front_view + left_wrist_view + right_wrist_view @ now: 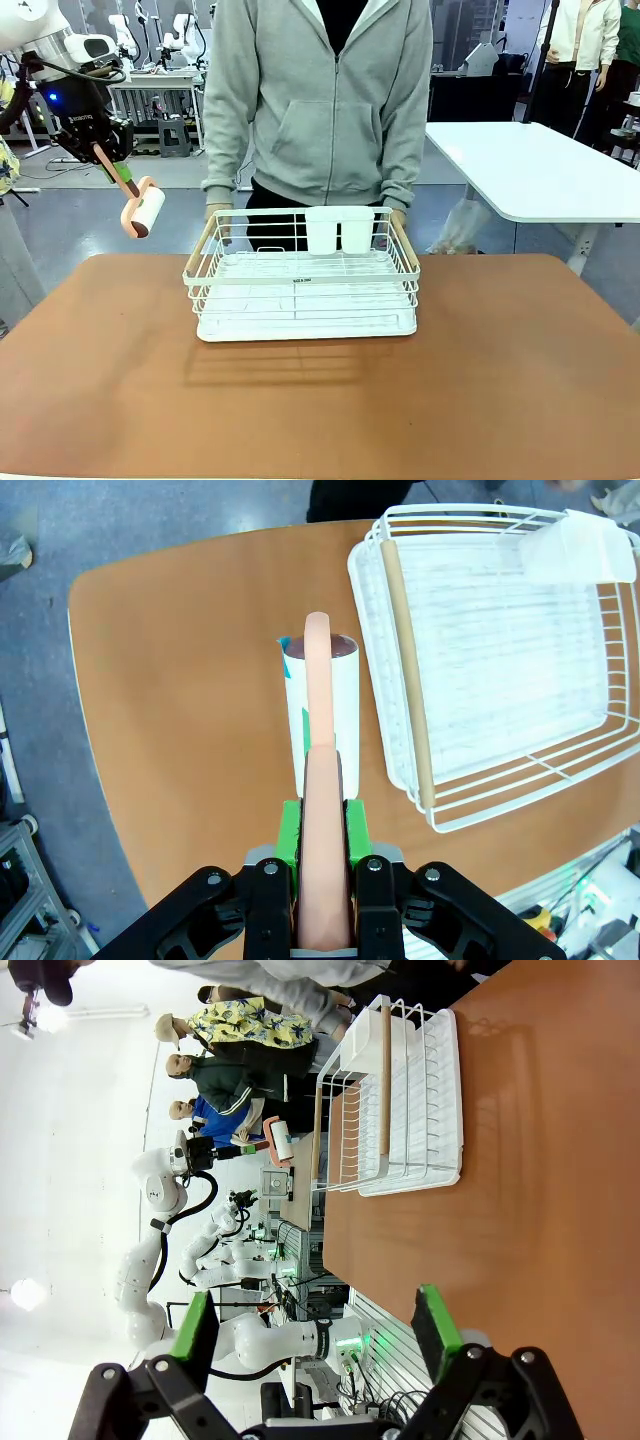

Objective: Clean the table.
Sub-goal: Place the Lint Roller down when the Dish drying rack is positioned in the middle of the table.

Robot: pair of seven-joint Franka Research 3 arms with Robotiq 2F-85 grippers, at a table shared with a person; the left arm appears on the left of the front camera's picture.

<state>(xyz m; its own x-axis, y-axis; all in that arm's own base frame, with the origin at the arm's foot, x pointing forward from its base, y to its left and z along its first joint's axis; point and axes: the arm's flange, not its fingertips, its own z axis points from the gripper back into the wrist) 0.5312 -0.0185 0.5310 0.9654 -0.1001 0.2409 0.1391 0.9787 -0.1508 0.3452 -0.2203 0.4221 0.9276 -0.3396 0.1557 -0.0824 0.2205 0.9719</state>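
Front view: the left gripper [104, 152], closed on the pink handle of a lint roller [143, 208], hangs above the table's [520, 370] left far corner. The table's long axis runs left-right. A white wire rack [303, 283] at its far middle holds two white cups [339, 229]. The right gripper [318, 1330] is spread wide, holding nothing.

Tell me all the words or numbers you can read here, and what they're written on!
Small dark label on the front wire of the white rack: too small to read.
White print on the black body of the left pincer, which holds the pink lint roller: "ROBOTIQ".
Nothing else with writing can be read.
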